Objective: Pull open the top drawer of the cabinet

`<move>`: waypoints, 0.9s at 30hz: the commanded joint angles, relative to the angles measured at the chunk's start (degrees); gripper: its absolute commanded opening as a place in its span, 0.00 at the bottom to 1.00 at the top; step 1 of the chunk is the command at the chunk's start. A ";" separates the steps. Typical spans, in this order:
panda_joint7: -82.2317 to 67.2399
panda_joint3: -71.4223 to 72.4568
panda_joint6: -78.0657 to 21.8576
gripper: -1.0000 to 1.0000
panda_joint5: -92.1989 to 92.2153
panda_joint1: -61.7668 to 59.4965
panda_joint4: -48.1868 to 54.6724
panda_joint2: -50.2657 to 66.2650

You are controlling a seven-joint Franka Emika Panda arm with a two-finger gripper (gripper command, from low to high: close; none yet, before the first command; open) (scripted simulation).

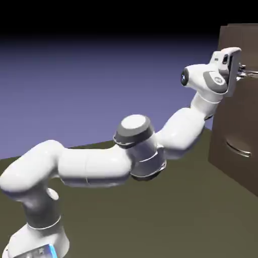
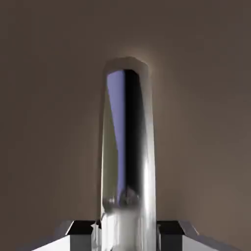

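A: Position of the top drawer (image 1: 246, 49)?
B: Upper part of the cabinet (image 1: 233, 118), above the lower handle (image 1: 239, 148). Its front looks flush with the body in the exterior view; no gap seen, though the arm hides part of it.
A: And its handle (image 2: 128, 147)?
B: Runs up the middle of the hand view, between the two fingertips.
A: State of the gripper (image 2: 128, 238)?
B: Closed onto the bar, a fingertip at each side. Judged a grip on the handle.
A: Arm (image 1: 184, 132)?
B: Reaches across to the exterior view's right, hand up at the drawer front.
A: Progress, then?
B: Reach and grasp: done, as judged. Pull: all of it left. Next, draw straight back from the front. Risk: smooth bar could slip through the fingertips.
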 commanded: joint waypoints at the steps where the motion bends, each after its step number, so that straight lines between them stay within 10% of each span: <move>1: 0.65 0.15 -0.81 0.00 -0.28 -1.21 -2.07 0.02; 27: 10.47 9.80 -21.57 0.00 3.70 -32.99 -54.20 1.59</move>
